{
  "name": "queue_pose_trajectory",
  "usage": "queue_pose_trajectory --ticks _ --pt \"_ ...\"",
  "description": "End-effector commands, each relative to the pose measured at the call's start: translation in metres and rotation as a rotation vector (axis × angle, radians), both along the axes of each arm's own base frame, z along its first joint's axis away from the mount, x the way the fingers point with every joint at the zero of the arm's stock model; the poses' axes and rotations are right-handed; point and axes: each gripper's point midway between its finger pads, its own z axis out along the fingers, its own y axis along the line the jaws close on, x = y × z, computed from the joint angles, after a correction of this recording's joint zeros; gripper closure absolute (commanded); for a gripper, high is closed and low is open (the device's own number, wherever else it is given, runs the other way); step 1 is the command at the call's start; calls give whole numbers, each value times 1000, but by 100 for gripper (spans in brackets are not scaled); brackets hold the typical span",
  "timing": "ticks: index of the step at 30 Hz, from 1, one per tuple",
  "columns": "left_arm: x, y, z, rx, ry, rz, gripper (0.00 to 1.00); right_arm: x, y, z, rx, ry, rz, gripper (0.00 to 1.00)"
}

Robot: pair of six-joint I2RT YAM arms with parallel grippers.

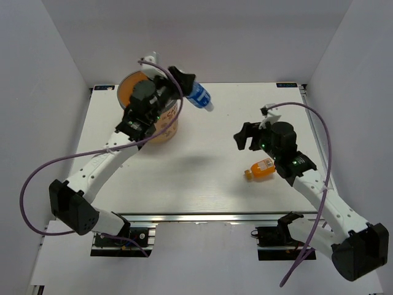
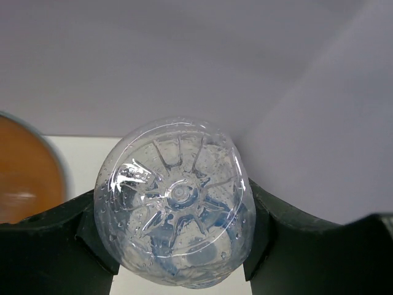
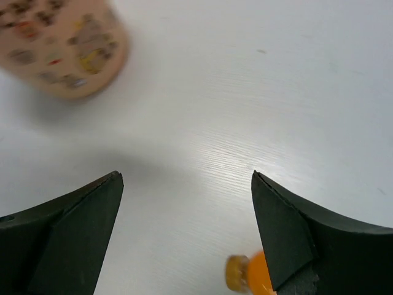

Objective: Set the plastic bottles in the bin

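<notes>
left end effector (image 1: 186, 85) clamping blue-labelled bottle (image 1: 201, 98) by bin (image 1: 124, 84), right end effector (image 3: 187, 224) spread wide

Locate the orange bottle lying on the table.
In the top view, the orange bottle lies on its side on the table's right half, by the open right gripper; the right wrist view catches its cap at the bottom edge.
</notes>
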Motion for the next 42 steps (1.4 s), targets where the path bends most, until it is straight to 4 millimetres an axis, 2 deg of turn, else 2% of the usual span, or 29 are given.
queue_pose_trajectory --ticks 1,2,4,7,10,12,13,14,15,17,18,19,21,22,26,27,29,30,32,34,36,37,38,39,42 --pt "10 83 38 23 -10 273 58 1 -83 -21 -55 90 -485 11" --pt "12 98 34 59 9 328 58 -4 -95 -18 -41 82 -549 11" --pt "17 135 32 92 24 493 58 -18 -111 -33 -64 134 -618 11" --pt "18 175 31 128 20 653 57 -34 -125 -47 -74 174 -679 11" --pt "27 197 22 160 10 748 53 -55 -138 -75 -115 278 -741 11" --pt "38 209 8 160 18 840 52 -63 -144 -84 -116 317 -784 11" --pt "41 223 5 142 20 919 52 -70 -149 -93 -135 348 -811 11" --pt "53 226 -9 154 44 943 52 -75 -153 -100 -147 365 -838 11" --pt "59 234 -14 149 56 963 52 -77 -153 -104 -126 382 -854 11" --pt "71 237 -20 126 73 963 48 -80 -147 -113 -100 405 -831 11" --pt "80 238 -32 142 95 975 41 -80 -145 -115 -81 409 -831 11" --pt "81 241 -37 151 110 1000 23 -77 -141 -115 -45 402 -829 11" --pt "85 241 -40 162 122 1000 6 -77 -140 -121 -29 415 -841 11" --pt "84 240 -39 160 119 994 2 -76 -140 -123 -19 418 -853 11" --pt "80 236 -24 159 93 956 2 -69 -140 -128 33 406 -898 11" --pt "80 236 -10 144 76 956 2 -68 -139 -134 41 408 -904 11" --pt "78 235 0 146 73 947 2 -61 -132 -135 93 398 -888 11" --pt "77 232 14 134 49 926 2 -54 -127 -135 129 378 -877 11" --pt "73 228 25 151 40 883 2 -49 -123 -138 155 376 -876 11" --pt "70 215 37 185 28 787 2 -44 -125 -144 155 377 -898 11" --pt "60 202 43 200 26 687 2 -38 -124 -148 171 378 -912 11" --pt "56 196 34 216 36 643 2 -36 -124 -151 173 372 -919 11" --pt "44 193 43 205 11 609 2 -32 -125 -151 178 361 -923 11" --pt "38 183 46 193 -15 540 2 -29 -124 -155 168 363 -929 11" --pt "14 169 47 171 -56 430 2 -25 -122 -165 133 391 -920 14"
